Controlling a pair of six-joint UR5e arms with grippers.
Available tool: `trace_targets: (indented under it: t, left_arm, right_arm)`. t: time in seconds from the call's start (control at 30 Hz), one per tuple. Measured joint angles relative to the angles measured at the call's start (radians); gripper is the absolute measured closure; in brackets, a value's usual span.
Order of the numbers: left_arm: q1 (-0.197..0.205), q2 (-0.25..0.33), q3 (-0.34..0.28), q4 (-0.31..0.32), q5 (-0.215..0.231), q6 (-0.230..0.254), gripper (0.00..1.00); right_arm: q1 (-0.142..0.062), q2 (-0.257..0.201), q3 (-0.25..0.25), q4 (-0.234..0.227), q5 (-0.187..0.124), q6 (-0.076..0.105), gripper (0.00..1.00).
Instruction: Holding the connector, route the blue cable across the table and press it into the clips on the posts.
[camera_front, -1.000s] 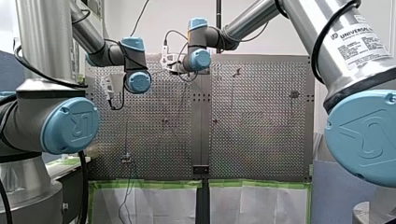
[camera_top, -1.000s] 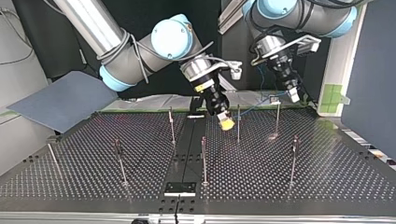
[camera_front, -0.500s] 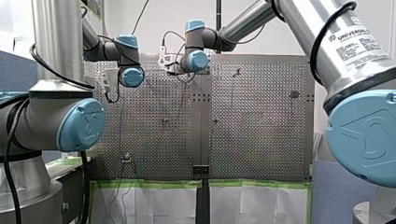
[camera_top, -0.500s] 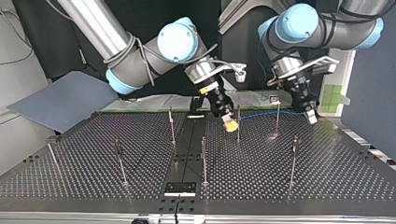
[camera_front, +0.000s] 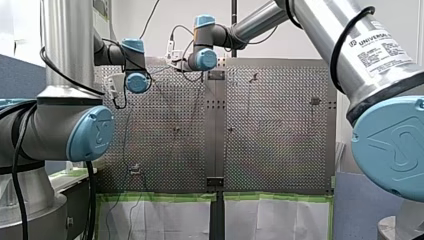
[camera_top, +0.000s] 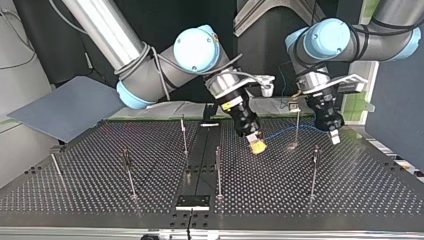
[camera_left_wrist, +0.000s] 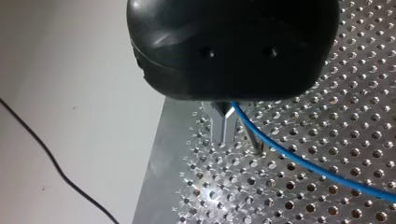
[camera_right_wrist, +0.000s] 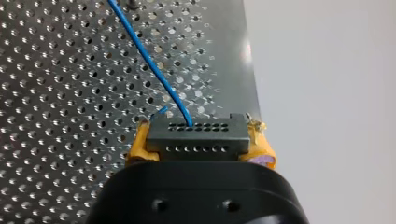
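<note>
The right hand (camera_right_wrist: 198, 140) grasps the connector (camera_right_wrist: 197, 135); the left hand (camera_top: 333, 137), at its 3 o'clock in top view, is closed beside the cable (camera_left_wrist: 299, 159).

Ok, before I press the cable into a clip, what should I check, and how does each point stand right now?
1. Grip on connector: ok, clamped in the right gripper jaws, between yellow pads.
2. Run of cable out of connector: ok, no kink.
3. Clipping: not ok; in the top view the cable crosses the post below its clip.
4. Hold of left gripper on cable: cannot tell; the cable passes right beside it.
5. Spacing of grippers: ok, that post stands between them in the top view.
</note>
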Motion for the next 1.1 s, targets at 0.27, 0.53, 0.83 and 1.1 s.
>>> trace_targets:
  t: [0.27,0.53,0.83,1.1]
  left_arm:
    - [0.02,-0.012,0.021,0.001,0.016,-0.017,1.0]
    - [0.047,-0.015,0.033,0.0,0.04,-0.029,1.0]
    - [0.073,-0.046,0.045,0.011,0.086,-0.049,1.0]
    - [0.097,-0.055,0.069,0.034,0.143,-0.08,1.0]
  right_arm:
    - [0.009,0.054,-0.014,0.001,0.0,0.002,1.0]
    - [0.018,0.081,-0.067,0.006,0.0,0.01,1.0]
    - [0.009,0.086,-0.117,0.015,-0.002,0.028,1.0]
    - [0.0,0.093,-0.133,0.018,-0.002,0.036,1.0]
